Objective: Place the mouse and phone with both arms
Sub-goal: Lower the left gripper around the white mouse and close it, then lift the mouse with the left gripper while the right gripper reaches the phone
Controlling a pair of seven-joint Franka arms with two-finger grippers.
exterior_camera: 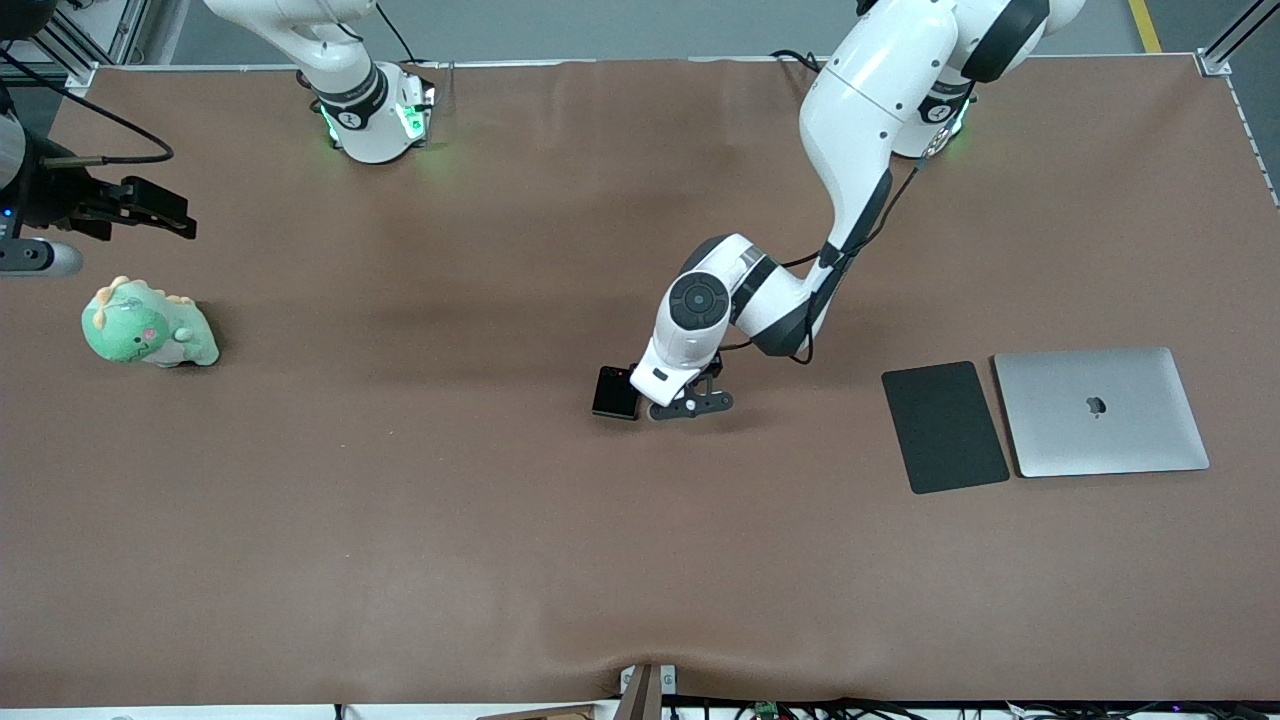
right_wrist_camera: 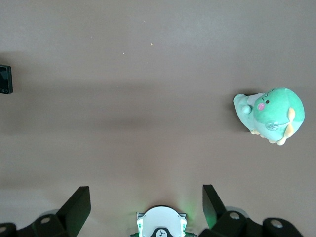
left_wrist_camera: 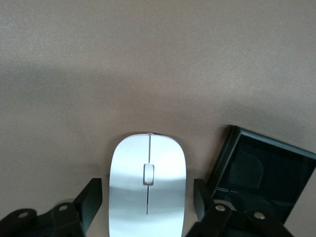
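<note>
The white mouse (left_wrist_camera: 147, 185) lies on the brown table near its middle. My left gripper (exterior_camera: 690, 403) is low over it, and in the left wrist view the gripper (left_wrist_camera: 147, 200) is open with a finger (left_wrist_camera: 91, 200) on each side of the mouse and a small gap at both. In the front view the hand hides the mouse. The black phone (exterior_camera: 615, 392) lies flat right beside the mouse, toward the right arm's end; it also shows in the left wrist view (left_wrist_camera: 266, 173) and in the right wrist view (right_wrist_camera: 5, 79). My right gripper (exterior_camera: 170, 215) is open, empty and up in the air at the right arm's end of the table.
A dark grey mat (exterior_camera: 944, 427) and a shut silver laptop (exterior_camera: 1100, 411) lie side by side toward the left arm's end. A green plush toy (exterior_camera: 145, 325) sits under the right gripper's end of the table, also in the right wrist view (right_wrist_camera: 270, 113).
</note>
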